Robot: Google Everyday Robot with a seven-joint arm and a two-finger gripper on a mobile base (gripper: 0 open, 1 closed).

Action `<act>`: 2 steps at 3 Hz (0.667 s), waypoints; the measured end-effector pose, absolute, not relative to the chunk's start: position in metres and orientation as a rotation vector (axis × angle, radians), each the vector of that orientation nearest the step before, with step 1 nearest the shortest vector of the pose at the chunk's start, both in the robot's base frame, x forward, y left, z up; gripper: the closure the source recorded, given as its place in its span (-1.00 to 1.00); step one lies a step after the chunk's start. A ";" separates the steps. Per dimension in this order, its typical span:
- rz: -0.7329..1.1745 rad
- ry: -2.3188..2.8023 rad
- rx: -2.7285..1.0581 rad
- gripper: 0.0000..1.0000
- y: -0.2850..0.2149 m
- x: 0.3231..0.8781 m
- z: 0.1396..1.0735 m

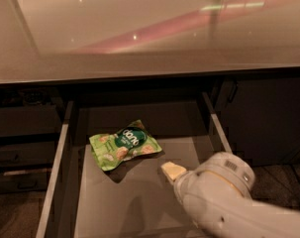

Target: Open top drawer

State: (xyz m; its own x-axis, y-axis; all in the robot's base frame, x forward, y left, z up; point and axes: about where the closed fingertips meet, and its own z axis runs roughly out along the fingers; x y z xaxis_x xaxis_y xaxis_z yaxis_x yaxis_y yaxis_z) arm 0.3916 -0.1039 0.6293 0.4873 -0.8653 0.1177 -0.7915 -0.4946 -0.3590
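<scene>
The top drawer [139, 202] stands pulled out under the counter, showing its pale grey floor and light side rails [53, 177]. Its front lies below the picture's edge, out of view. A green snack bag [125, 144] lies inside, toward the back left. My white arm [224, 197] comes in from the lower right over the drawer's right front corner. The gripper [173, 170] shows only as a pale yellowish tip over the drawer floor, right of the bag and apart from it.
A glossy counter top [149, 38] overhangs the drawer. Dark narrower drawer fronts [21, 152] stack on the left. A dark cabinet door [268, 118] stands on the right, with floor [283, 182] below it.
</scene>
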 end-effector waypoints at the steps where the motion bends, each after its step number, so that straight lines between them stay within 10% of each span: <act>1: -0.464 1.421 -2.427 -1.00 -0.101 0.384 0.656; 2: -0.463 1.421 -2.427 -1.00 -0.101 0.384 0.656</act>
